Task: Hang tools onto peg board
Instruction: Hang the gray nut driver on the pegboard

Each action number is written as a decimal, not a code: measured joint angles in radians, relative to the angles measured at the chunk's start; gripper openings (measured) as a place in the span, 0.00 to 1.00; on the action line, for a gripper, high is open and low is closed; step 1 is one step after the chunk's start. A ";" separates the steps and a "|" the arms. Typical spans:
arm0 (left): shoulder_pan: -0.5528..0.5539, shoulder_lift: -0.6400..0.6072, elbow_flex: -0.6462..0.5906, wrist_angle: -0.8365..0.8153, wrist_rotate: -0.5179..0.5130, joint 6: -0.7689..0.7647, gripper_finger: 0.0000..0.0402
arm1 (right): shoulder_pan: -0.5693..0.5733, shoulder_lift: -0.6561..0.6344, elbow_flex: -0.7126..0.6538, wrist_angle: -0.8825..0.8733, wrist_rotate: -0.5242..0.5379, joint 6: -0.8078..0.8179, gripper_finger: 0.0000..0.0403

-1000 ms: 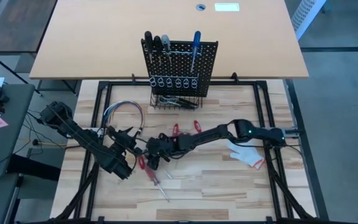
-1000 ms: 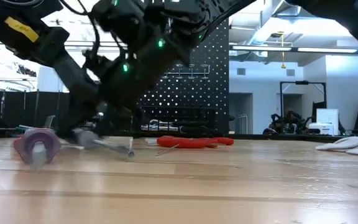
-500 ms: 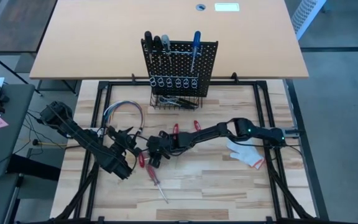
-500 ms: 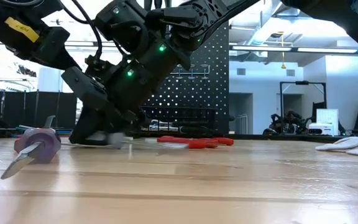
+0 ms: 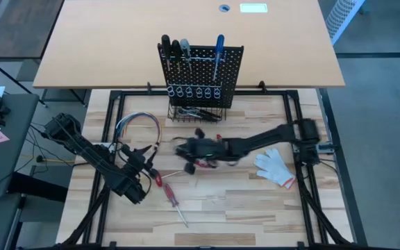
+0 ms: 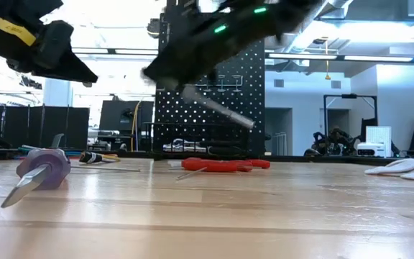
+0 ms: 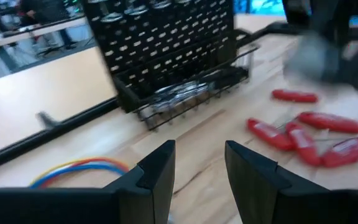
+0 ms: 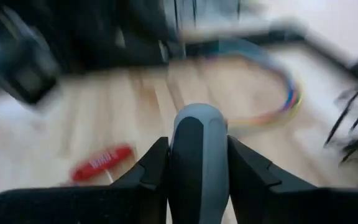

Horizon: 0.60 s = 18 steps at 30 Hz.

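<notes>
The black peg board (image 5: 200,66) stands upright at the table's far side with black, grey and blue screwdrivers in its rings and a wire basket (image 5: 196,112) at its base. My right gripper (image 8: 197,158) is in mid-air in front of the board, shut on a grey-and-black screwdriver (image 6: 218,111). Red pliers (image 6: 221,164) lie on the table below it. A red-handled screwdriver (image 5: 173,201) and another red handle (image 5: 157,178) lie nearer the front. My left gripper (image 7: 197,168) is open over the table's left part, with nothing between its fingers. My right gripper pinches the screwdriver's grey-and-black handle (image 8: 197,134) between its two fingers, one on each side. The fingers point roughly level toward the table's left. The screwdriver is lifted clear of the table, its metal shaft (image 6: 221,114) slanting downward.
A bundle of coloured wires (image 5: 137,125) lies at the left, near my left gripper. A white glove (image 5: 276,167) lies at the right. A small tool (image 6: 95,157) rests on the table to the left.
My right gripper was low on the table by the red handles. It has risen and gone toward the table's far right, toward the peg board, carrying the grey-and-black screwdriver, which lay on the table and is now lifted clear.
</notes>
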 joint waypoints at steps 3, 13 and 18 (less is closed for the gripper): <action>0.018 0.000 -0.023 0.237 -0.015 0.209 0.33 | 0.020 -0.136 -0.217 0.347 0.000 -0.047 0.28; 0.251 0.035 -0.136 1.405 0.440 1.260 0.33 | 0.135 -0.347 -0.518 0.936 -0.003 -0.280 0.28; 0.339 0.128 -0.156 1.833 0.724 1.500 0.33 | 0.205 -0.405 -0.515 0.963 -0.006 -0.390 0.28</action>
